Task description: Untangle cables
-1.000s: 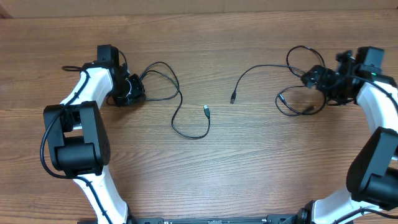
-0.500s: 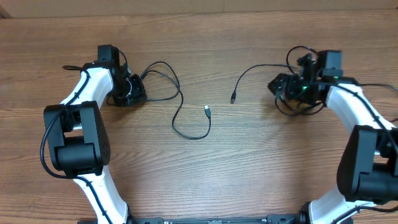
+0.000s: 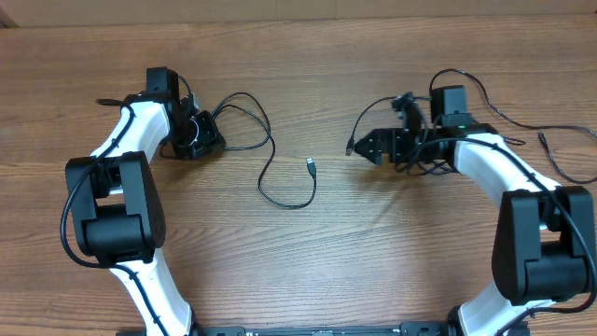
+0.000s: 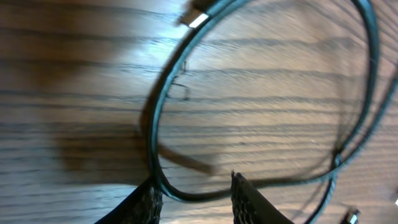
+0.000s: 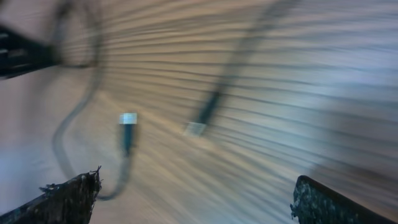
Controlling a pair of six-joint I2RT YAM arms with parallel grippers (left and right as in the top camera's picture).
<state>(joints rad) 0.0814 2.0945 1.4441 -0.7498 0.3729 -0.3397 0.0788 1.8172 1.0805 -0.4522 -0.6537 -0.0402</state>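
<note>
Since cables (image 3: pixel 260 187) look thin, light, limp, likely slippery, pinch beside stiff plug (image 3: pixel 311 165). Left gripper (image 4: pixel 193 186) jaws apart, cable loose between; right gripper (image 5: pixel 196 180) spread wide, empty.

Cable loop (image 4: pixel 151 127) between hand's (image 4: pixel 194 196) fingertips (image 4: pixel 250 200)

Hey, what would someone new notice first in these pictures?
A left cable and a right cable lie loose on the wooden table, their free ends close together mid-table. The right gripper, jaws wide open, hovers beside the right cable's plug; the left gripper sits over the left cable's loop on the left side.
</note>
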